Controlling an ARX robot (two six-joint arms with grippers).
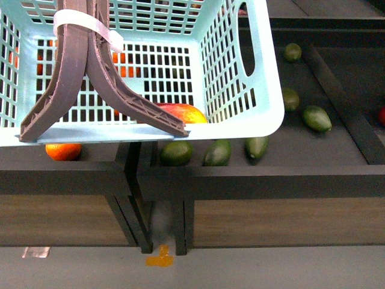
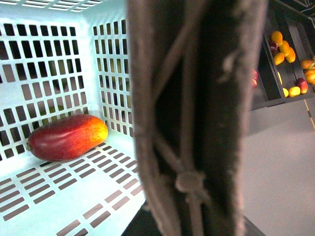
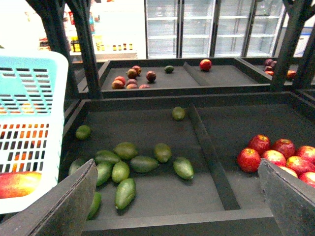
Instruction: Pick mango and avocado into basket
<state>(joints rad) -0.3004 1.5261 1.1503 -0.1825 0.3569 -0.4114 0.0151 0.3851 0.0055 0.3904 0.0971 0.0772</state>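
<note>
Mango (image 2: 67,137) in basket (image 1: 271,90), avocado (image 3: 125,192) ahead of wide-spread empty right tool (image 3: 176,163)

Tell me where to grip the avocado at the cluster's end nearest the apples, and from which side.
Grip the avocado across its narrow width at the thick middle, coming down from above. It lies flat on its side with bare bin floor along both long sides. The neighbouring avocado sits off one end, probably clear of that closing line.
</note>
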